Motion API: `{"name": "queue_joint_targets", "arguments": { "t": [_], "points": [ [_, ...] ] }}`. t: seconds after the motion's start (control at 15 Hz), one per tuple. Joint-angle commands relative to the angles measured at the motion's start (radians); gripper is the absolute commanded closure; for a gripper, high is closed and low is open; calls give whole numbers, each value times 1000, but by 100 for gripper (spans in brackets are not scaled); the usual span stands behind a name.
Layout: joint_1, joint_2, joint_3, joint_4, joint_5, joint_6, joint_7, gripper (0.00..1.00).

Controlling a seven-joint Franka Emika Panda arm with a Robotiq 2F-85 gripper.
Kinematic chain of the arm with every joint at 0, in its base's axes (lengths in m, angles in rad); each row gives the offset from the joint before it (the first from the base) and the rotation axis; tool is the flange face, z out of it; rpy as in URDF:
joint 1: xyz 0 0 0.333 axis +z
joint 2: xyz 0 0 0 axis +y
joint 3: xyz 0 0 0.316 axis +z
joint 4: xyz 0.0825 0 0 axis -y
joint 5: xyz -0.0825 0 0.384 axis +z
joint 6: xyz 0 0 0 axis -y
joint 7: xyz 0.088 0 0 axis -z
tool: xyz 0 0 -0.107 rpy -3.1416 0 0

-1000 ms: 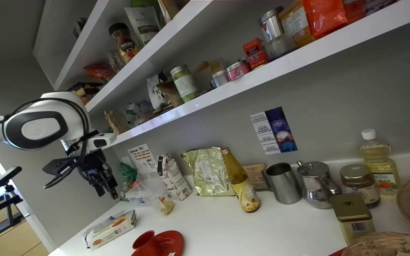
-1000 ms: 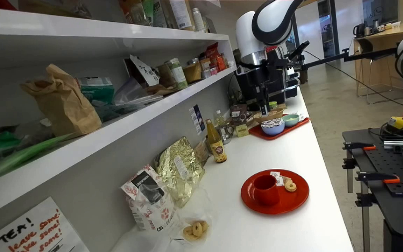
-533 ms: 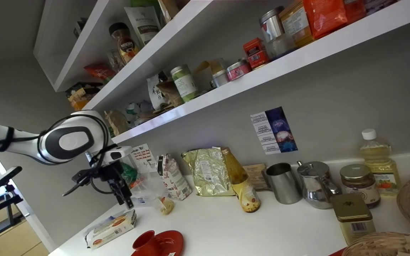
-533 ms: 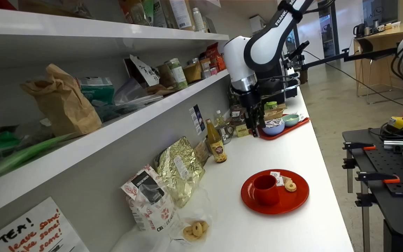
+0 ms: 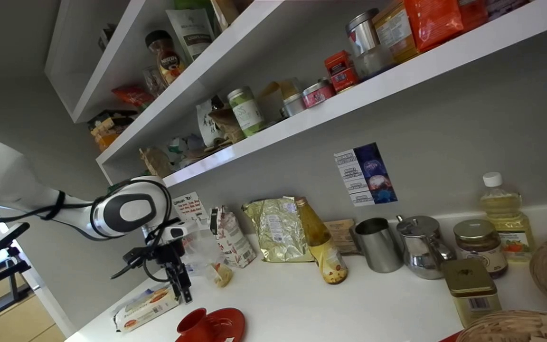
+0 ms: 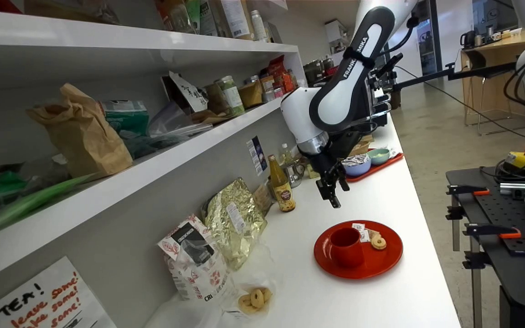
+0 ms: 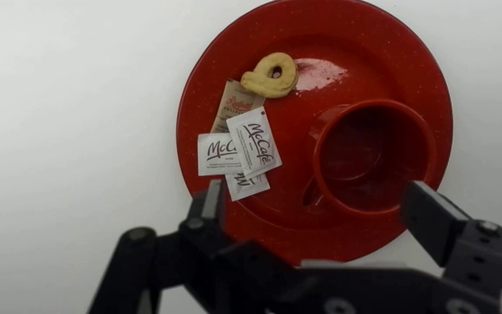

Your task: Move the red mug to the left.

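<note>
A small, squat, plain red mug is set upright and off-centre on a wide, round red dish, its mouth turned upward, its inside exposed.

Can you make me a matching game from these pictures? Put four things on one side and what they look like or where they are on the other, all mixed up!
Things:
1. red mug
2. gripper
3. McCafé packets
4. round snack

Clues:
A. white with dark writing
B. standing upright on the red plate
C. pale yellow with a hole in it
D. open, holding nothing

Right pairs: 1-B, 2-D, 3-A, 4-C
</note>
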Motion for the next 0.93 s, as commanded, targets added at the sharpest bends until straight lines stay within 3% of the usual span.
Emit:
{"name": "queue_joint_targets", "arguments": {
  "t": [0.0,0.87],
  "points": [
    [34,77,-17,82,-26,-30,41,0],
    [43,240,-39,182,-5,-63,6,0]
  ]
}}
